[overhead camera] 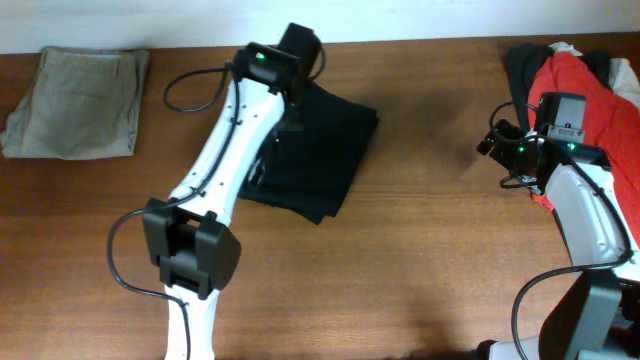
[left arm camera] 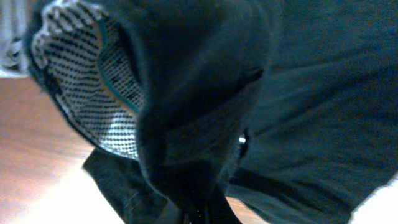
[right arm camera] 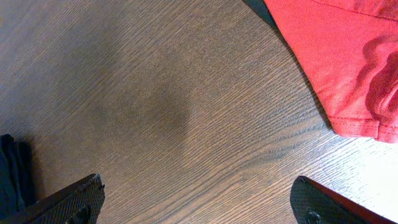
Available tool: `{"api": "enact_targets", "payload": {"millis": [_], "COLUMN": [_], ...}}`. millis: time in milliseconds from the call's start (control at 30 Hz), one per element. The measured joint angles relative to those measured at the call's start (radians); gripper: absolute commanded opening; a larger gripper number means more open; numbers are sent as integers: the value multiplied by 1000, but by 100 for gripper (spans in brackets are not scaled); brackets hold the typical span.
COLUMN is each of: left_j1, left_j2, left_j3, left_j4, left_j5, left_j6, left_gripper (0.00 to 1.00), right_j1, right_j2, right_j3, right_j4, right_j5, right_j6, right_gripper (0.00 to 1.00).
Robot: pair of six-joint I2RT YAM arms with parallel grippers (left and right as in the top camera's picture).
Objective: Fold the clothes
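Observation:
A dark, partly folded garment (overhead camera: 315, 150) lies on the wooden table left of centre. My left gripper (overhead camera: 300, 55) is at its far edge. In the left wrist view the dark cloth (left arm camera: 298, 93) fills the frame, its dotted white lining (left arm camera: 87, 74) turned out, and it bunches into my jaws (left arm camera: 199, 214), which look shut on it. My right gripper (overhead camera: 492, 143) is open and empty over bare wood (right arm camera: 199, 205), beside a pile with a red garment (overhead camera: 590, 95). The red hem also shows in the right wrist view (right arm camera: 342, 56).
A folded khaki garment (overhead camera: 75, 100) lies at the far left corner. Black and white clothes (overhead camera: 525, 65) lie under the red one at the far right. Bare wood (overhead camera: 430, 240) spans the table between the arms. A white wall runs along the far edge.

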State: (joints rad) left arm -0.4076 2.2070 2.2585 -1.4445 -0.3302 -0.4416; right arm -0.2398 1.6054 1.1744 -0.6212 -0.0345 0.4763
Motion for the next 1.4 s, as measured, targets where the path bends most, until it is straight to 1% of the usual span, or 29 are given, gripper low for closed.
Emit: {"api": "enact_targets", "payload": {"millis": [133, 267, 300, 367, 500, 600, 667, 833, 900, 1000, 1133, 1267, 1400], "left_j1": [110, 218, 227, 284, 320, 299, 250, 138, 111, 84, 44, -11, -66], "left_j2": [-11, -122, -141, -232, -283, -284, -284, -278, -230, -104, 4, 15, 16], "left_j3": [0, 0, 0, 0, 0, 0, 0, -21, -31, -47, -53, -56, -56], "left_j4": [-64, -134, -141, -183, -209, -166, -92, 18, 61, 162, 274, 348, 370], "left_j5": [-39, -54, -55, -61, -67, -35, -6, 17, 17, 22, 44, 58, 63], "left_j6": [-24, -47, -54, -64, -76, -77, -79, -80, -80, -80, -72, 26, 123], "left_gripper": [1, 1, 1, 1, 1, 1, 1, 1, 1, 1, 0, 1, 2], "right_j1": [0, 0, 0, 0, 0, 0, 0, 0, 0, 0, 0, 0, 0], "right_j2": [0, 0, 0, 0, 0, 0, 0, 0, 0, 0, 0, 0, 0], "right_j3": [0, 0, 0, 0, 0, 0, 0, 0, 0, 0, 0, 0, 0], "right_j4": [0, 0, 0, 0, 0, 0, -1, -1, 0, 0, 0, 0, 0], "right_j5": [0, 0, 0, 0, 0, 0, 0, 0, 0, 0, 0, 0, 0], "right_j6": [0, 0, 0, 0, 0, 0, 0, -1, 0, -1, -1, 0, 0], "right_gripper": [99, 99, 99, 99, 99, 99, 99, 99, 99, 99, 99, 99, 99]}}
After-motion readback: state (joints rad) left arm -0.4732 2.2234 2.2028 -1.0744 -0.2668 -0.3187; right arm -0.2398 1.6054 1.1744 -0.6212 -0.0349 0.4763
